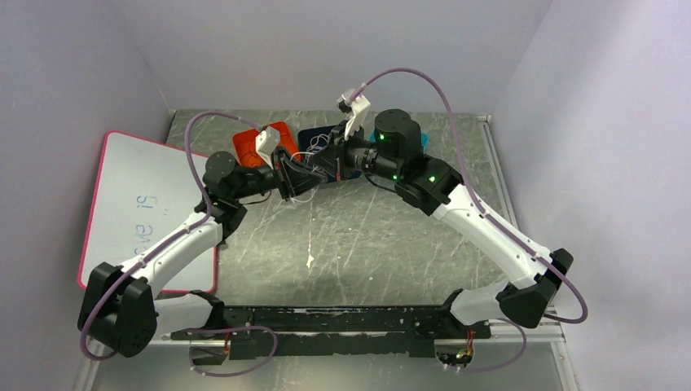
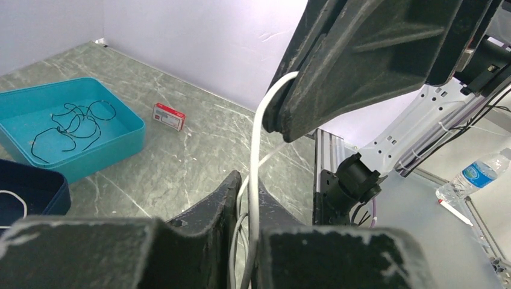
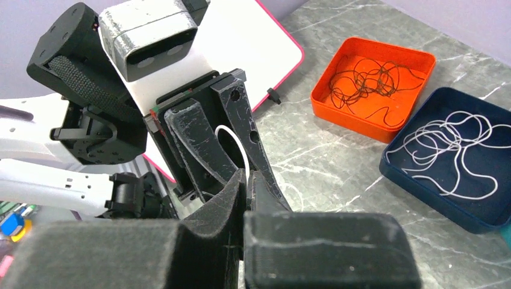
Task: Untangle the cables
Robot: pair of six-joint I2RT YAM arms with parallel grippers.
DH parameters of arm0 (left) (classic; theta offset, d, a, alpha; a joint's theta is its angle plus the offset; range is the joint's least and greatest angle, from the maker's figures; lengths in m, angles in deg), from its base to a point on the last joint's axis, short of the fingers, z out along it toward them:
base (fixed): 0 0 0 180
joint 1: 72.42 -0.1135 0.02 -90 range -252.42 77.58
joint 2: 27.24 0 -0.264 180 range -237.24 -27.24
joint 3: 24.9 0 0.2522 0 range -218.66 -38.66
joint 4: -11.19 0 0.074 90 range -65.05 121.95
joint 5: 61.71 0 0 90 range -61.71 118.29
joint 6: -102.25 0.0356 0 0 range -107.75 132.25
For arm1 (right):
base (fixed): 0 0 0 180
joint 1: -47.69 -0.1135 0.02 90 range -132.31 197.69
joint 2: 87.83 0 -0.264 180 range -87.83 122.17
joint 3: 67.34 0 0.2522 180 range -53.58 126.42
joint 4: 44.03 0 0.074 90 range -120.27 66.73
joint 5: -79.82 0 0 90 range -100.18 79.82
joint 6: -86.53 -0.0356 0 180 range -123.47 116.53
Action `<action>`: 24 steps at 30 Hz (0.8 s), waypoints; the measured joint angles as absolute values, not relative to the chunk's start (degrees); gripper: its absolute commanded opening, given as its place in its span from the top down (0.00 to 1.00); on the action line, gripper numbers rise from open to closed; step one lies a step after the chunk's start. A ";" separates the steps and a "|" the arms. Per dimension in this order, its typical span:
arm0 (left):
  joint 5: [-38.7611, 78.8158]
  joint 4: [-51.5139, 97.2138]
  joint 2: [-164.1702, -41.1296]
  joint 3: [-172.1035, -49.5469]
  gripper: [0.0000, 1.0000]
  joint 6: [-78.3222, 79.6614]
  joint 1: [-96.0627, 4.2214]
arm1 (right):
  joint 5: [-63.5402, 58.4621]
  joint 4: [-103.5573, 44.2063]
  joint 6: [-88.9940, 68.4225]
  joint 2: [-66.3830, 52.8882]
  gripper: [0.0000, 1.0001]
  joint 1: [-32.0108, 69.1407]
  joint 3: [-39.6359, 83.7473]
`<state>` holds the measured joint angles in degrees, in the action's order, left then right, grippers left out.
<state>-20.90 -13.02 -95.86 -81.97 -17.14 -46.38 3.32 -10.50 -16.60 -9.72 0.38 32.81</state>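
White cable (image 2: pixel 256 156), held in the air just beside the navy tray (image 3: pixel 428 198), with my left gripper (image 2: pixel 247 186) and right gripper (image 3: pixel 246 180) both clamped on it close together: pulling apart too hard, I judge, could snap it or slip it free.

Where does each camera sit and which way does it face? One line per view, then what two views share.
Top external: above, behind the bases, looking down on the table; left arm and right arm show.
Left wrist: on the left arm, facing the teal tray; left gripper below.
Right wrist: on the right arm, facing the orange tray; right gripper below.
Shared: both wrist views show the white cable.
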 measured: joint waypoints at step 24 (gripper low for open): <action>-19.30 -11.95 -97.15 -74.64 0.89 -14.51 -43.27 | -12.79 -8.97 -17.80 -17.07 1.00 0.45 36.13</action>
<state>-19.30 -11.95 -97.15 -74.64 -14.51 -43.27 -12.79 -8.97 -17.80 -17.07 0.45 36.13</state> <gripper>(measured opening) 0.115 0.017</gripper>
